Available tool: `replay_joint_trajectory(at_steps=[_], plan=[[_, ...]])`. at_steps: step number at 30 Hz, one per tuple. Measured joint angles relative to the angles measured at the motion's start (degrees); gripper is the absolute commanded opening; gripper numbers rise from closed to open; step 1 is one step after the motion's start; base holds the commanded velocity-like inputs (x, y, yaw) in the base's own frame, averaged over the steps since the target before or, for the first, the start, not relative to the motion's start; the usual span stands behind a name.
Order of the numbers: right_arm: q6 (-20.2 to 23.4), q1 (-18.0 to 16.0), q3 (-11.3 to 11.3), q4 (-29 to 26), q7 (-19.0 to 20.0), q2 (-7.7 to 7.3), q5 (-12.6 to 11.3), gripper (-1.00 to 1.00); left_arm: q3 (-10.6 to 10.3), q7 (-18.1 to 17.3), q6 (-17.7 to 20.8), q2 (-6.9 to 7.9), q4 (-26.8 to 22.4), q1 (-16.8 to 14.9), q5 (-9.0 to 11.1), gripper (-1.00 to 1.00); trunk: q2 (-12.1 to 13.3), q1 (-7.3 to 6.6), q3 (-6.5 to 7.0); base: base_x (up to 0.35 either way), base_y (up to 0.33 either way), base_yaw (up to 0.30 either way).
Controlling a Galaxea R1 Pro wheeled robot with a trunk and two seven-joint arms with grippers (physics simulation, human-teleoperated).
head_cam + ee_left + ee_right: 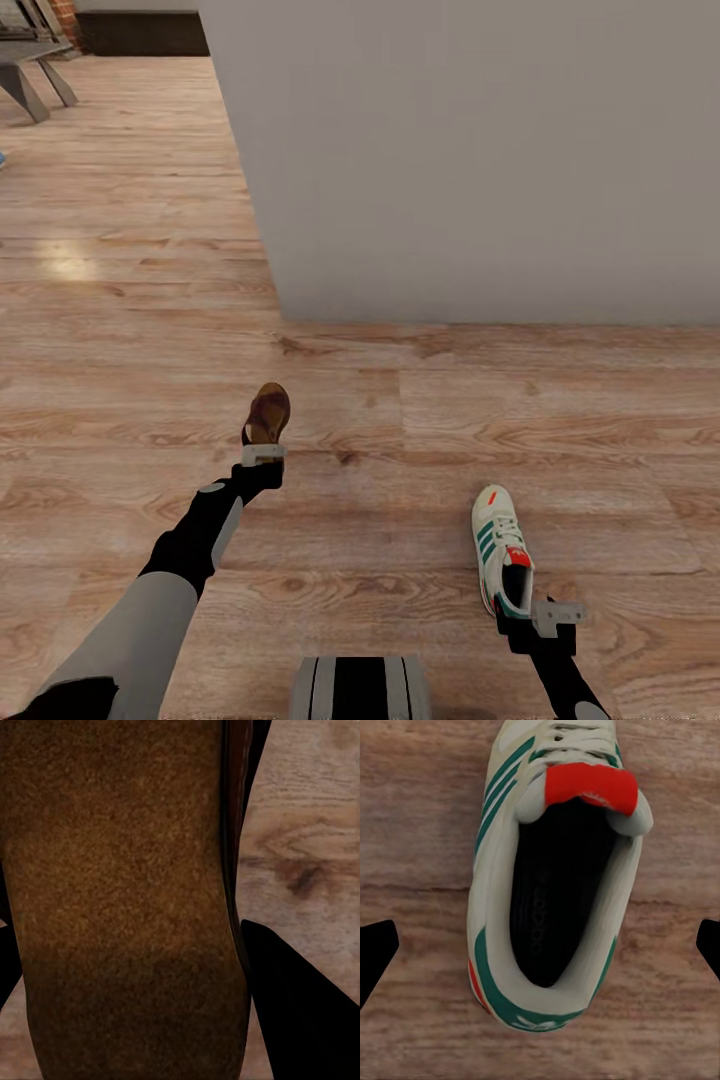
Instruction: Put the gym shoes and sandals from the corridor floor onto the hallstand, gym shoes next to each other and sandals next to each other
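Observation:
One sandal (268, 410), brown with a tan footbed, sticks out from my left gripper (262, 452), which is shut on its rear end. Up close, the sandal's footbed (120, 892) lies between the dark fingers (300, 1012) of the left gripper (127, 975). A white gym shoe (502, 545) with green stripes and a red tongue lies on the corridor floor (400, 440), toe pointing away. My right gripper (530, 618) hovers open at its heel. In the right wrist view the gym shoe (555, 877) sits between the spread fingertips (375, 952), untouched. The hallstand is out of view.
A large pale grey wall block (470, 150) fills the upper right, its base corner near mid-frame. Open plank floor runs away along its left side toward grey furniture legs (30, 85) at the far left. My base (360, 690) shows at the bottom.

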Motion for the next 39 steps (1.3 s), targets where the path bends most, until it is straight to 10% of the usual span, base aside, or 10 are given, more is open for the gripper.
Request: replay_joint_trajectory(at_steps=[10,39], plan=[[0.0,0.0,0.0,0.0,0.0,0.00,0.0,1.00,0.1,0.0,5.2,-0.05,-6.1,-0.6,0.1,-1.00,-0.1,0.26,-3.13,0.000,0.000,0.000],[-0.1,0.0,0.1,0.2,-0.1,0.09,0.1,1.00,0.0,-0.1,5.7,0.19,-7.7,0.4,0.0,-1.00,-0.1,0.24,-4.21,0.056,0.000,0.000]])
